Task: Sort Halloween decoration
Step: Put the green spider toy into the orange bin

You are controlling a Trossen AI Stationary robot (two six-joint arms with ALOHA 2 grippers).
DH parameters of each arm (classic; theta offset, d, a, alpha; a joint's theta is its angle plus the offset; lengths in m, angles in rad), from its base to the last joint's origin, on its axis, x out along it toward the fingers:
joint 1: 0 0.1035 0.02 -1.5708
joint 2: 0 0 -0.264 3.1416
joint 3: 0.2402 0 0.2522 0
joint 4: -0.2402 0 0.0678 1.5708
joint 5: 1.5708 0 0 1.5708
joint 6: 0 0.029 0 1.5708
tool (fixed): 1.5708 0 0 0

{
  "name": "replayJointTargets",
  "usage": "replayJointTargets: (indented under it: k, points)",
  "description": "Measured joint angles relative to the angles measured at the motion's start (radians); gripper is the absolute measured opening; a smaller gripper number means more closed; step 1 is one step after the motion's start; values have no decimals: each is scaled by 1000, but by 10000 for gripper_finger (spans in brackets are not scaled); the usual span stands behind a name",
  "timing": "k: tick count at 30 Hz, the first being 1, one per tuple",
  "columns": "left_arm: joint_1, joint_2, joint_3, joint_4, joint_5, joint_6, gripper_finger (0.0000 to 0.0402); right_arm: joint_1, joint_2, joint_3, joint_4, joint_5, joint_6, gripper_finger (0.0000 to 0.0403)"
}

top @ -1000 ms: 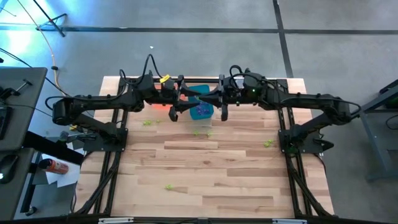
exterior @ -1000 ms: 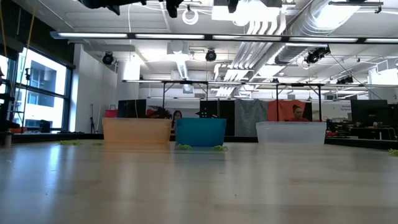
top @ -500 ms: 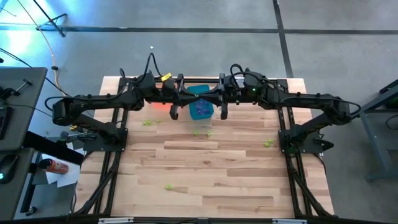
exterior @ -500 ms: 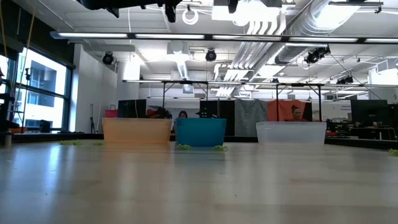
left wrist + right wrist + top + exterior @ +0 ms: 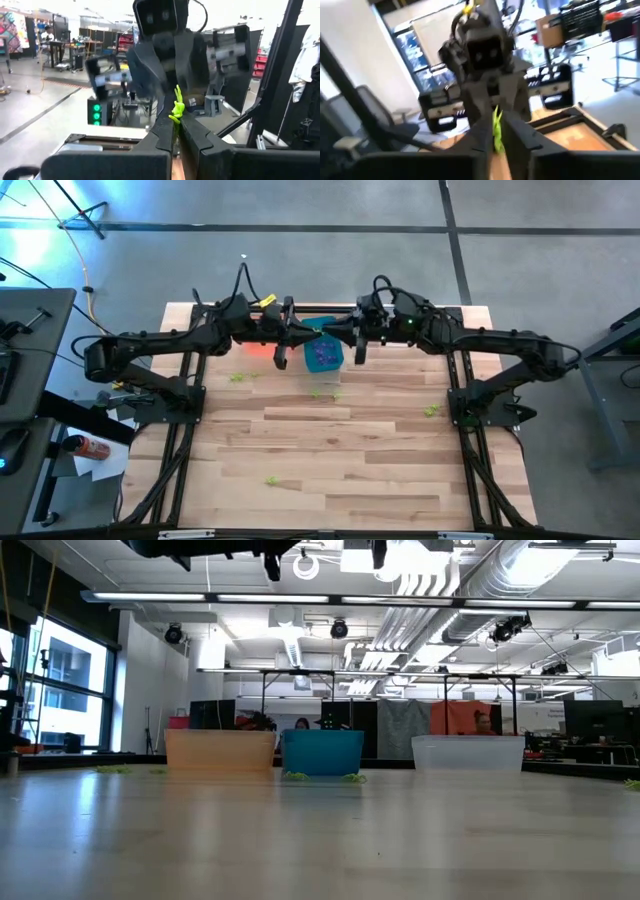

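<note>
Meeting tip to tip in mid-air over the teal bin [image 5: 322, 352] at twelve o'clock on the table [image 5: 350, 450], apparently for a handover: left gripper [image 5: 174, 131] pressed tight on a yellow-green decoration [image 5: 177, 106], right gripper [image 5: 496, 133] narrowly parted around that piece [image 5: 497, 129]. Thin, spiky, glossy plastic, leggy and light. More yellow-green pieces [image 5: 431, 410] scattered over pale wood planks toward three and six o'clock.

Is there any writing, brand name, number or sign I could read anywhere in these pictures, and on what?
None can be read.
The colourful wall panel in the left wrist view is too blurred to tell whether it carries words.
The orange bin, teal bin and clear bin show no labels.
</note>
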Motion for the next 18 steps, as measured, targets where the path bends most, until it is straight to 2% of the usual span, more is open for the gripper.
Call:
replayJointTargets:
  k: [6,10,14,18]
  points:
    - [27,-42,0,-140,2,8,1,-4,-39,0,-16,69,-10,158]
    - [71,-133,0,-362,-31,87,1,-34,-91,0,-120,71,-53,221]
    - [125,-245,0,-656,-173,158,0,-71,-136,0,-248,105,-5,242]
    - [177,-313,0,-835,-285,211,0,-96,-152,0,-322,171,-14,244]
